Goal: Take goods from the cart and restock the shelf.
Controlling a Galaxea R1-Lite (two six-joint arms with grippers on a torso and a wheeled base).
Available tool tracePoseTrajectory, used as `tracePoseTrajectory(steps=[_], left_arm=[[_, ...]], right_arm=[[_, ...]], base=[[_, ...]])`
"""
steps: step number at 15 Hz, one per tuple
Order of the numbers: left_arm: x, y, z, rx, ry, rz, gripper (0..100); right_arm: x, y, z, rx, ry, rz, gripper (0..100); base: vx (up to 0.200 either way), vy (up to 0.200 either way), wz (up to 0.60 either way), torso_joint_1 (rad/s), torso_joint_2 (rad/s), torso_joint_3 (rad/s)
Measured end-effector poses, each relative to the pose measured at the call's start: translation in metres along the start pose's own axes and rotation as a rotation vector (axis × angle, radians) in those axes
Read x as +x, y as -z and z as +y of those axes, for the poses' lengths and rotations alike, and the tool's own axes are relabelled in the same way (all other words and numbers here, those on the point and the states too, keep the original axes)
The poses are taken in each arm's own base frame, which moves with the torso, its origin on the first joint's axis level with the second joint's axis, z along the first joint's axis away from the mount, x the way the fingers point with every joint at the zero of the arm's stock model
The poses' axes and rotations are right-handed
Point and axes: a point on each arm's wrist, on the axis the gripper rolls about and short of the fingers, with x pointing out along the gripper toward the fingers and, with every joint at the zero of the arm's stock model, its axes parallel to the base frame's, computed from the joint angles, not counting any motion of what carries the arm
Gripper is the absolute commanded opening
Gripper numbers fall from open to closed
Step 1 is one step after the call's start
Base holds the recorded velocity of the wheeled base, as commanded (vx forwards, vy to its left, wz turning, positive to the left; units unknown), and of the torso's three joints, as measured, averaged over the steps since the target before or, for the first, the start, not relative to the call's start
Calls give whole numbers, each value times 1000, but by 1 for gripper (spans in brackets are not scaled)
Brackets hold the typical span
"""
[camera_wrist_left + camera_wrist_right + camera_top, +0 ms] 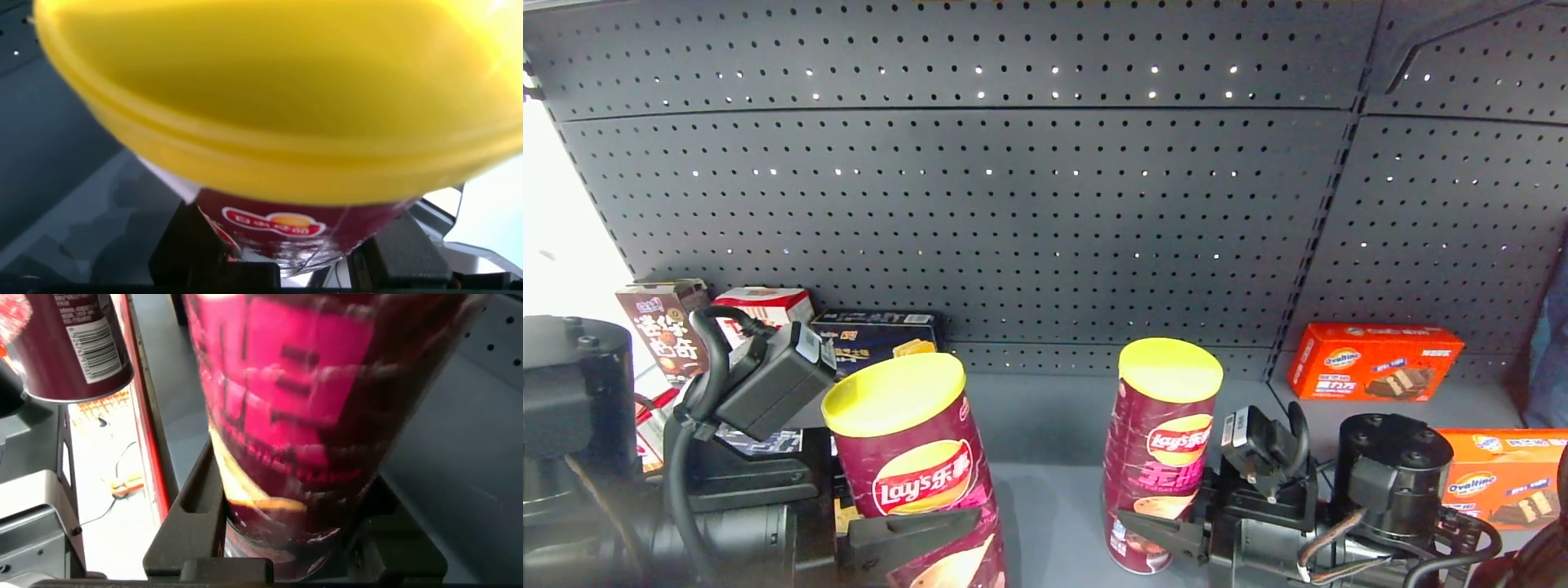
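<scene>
Shelf (1045, 490), grey with a pegboard back (1013, 229), was where I judged the step to be: placing, with both arms loaded. The left can (907, 457), yellow-lidded and tilted, was pinched in the left claw (915, 543) near the front edge. The right can (1164, 441) stood upright over the bare middle, pinched low by the right claw (1147, 535); I couldn't tell if its base touched down. Next I'd have needed to set the right can flat, let go, then bring the left one in and straighten it. Orange boxes (1372, 362) sat to the right, mixed boxes (768, 314) to the left. Each can bore a round red-and-yellow logo, the left one a barcode (86, 339); the finer print I couldn't read.
</scene>
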Motion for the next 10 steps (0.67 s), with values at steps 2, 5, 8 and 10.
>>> tracePoseTrajectory(steps=[2,5,8,10], left_arm=[[0,3,0,-4,0,8,0],[0,3,0,-3,-1,5,0],[-1,3,0,-1,0,3,0],[-1,3,-1,-1,0,2,0]], right_arm=[[-2,2,1,6,-1,11,100],[-3,1,2,3,0,5,100],[-11,0,5,2,2,2,100],[-20,-3,8,-1,9,-6,100]], base=[[0,0,0,0,0,0],[0,0,0,0,0,0],[0,0,0,0,0,0],[0,0,0,0,0,0]])
